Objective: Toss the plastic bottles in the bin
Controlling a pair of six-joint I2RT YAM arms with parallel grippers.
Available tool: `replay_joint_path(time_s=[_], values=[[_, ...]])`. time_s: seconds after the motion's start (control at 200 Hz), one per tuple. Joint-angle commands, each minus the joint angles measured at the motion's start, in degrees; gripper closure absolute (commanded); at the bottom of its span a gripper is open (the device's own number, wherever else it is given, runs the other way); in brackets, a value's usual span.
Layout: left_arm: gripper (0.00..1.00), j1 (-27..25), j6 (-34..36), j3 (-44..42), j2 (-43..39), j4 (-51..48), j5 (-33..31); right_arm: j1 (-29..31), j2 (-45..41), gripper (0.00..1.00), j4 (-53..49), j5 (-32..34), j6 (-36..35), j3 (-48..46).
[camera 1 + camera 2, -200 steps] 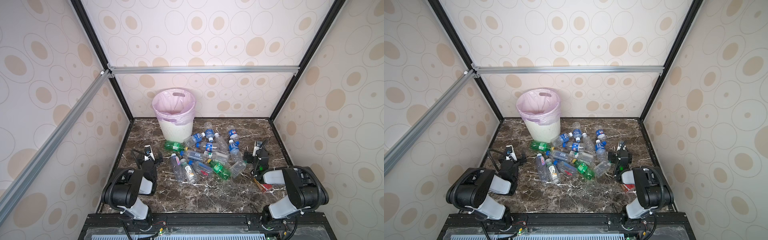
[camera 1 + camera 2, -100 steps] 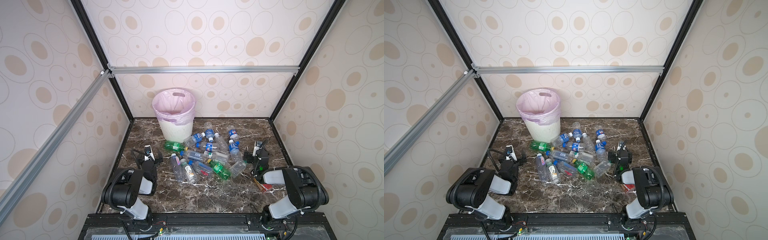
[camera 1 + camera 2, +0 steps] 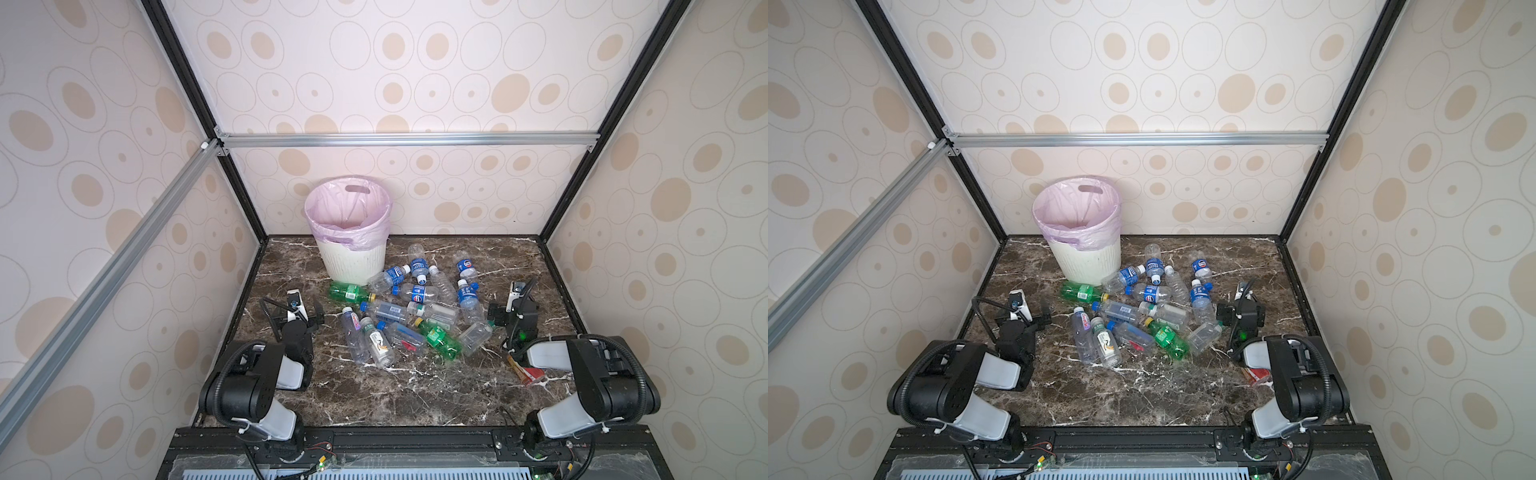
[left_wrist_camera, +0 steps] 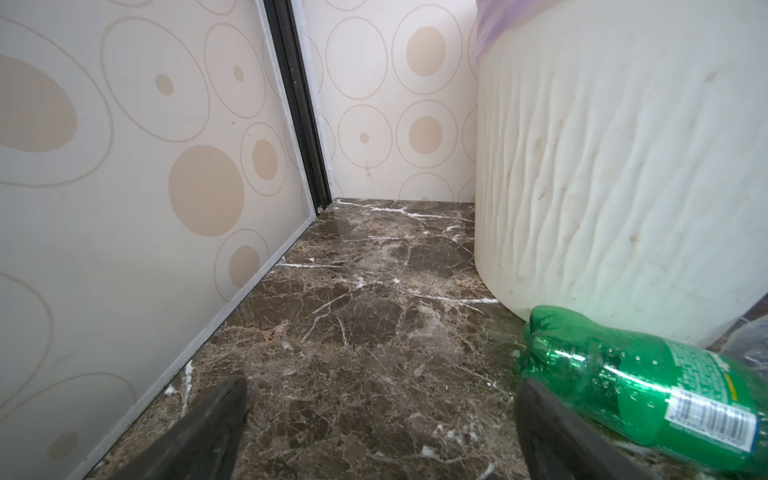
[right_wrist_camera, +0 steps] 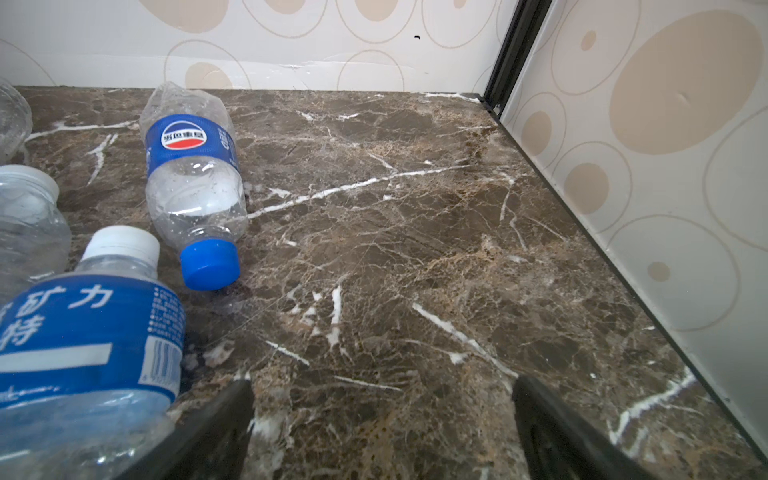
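Note:
The white ribbed bin (image 3: 353, 264) (image 3: 1086, 266), lined with a pink bag, stands at the back left of the marble floor. Several plastic bottles (image 3: 415, 316) (image 3: 1142, 320) lie in a heap in front of it and to its right, mostly clear with blue labels, two of them green. My left gripper (image 3: 294, 309) (image 4: 382, 399) rests low, left of the heap, open and empty; a green bottle (image 4: 640, 382) lies just outside one finger, by the bin's wall (image 4: 615, 166). My right gripper (image 3: 513, 305) (image 5: 382, 399) is open and empty to the right of the heap, beside a blue-labelled bottle (image 5: 83, 340).
Patterned walls close in the floor on three sides, with black corner posts (image 3: 557, 208). An aluminium bar (image 3: 403, 139) crosses high at the back. A red and tan bottle (image 3: 528, 374) lies by the right arm. Bare marble (image 3: 395, 395) spreads in front of the heap.

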Motion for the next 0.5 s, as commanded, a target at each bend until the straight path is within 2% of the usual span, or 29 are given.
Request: replay_joint_path(time_s=[0.0, 0.065, 0.135, 0.235, 0.315, 0.385, 0.495], values=[[0.01, -0.89, 0.24, 2.37, -5.15, -4.62, -4.72, 0.48, -4.96, 0.00, -9.95, 4.32, 1.09, 3.90], [0.01, -2.96, 0.93, 4.48, -7.84, -10.61, -8.15, 0.49, -6.62, 0.00, -12.43, 7.62, 1.93, 4.64], [0.01, -5.91, -0.27, 7.36, -11.29, -19.42, -15.50, 0.48, -8.38, 0.00, -16.98, 9.66, 2.85, 5.87], [0.01, -9.39, -3.63, 8.67, -16.96, -26.92, -21.30, 0.46, -11.80, 0.00, -27.00, 13.48, 8.37, 9.11], [0.01, -11.92, -5.16, 10.81, -20.90, -32.26, -20.38, 0.43, -15.10, 0.00, -36.51, 13.57, 13.05, 12.42], [0.01, -13.20, -10.00, 14.37, -23.27, -39.86, -18.88, 0.46, -17.74, 0.00, -44.47, 10.87, 14.71, 15.30], [0.01, -15.30, -15.62, 18.52, -25.04, -47.48, -15.44, 0.39, -19.55, 0.00, -58.87, 10.75, 19.59, 20.16]])
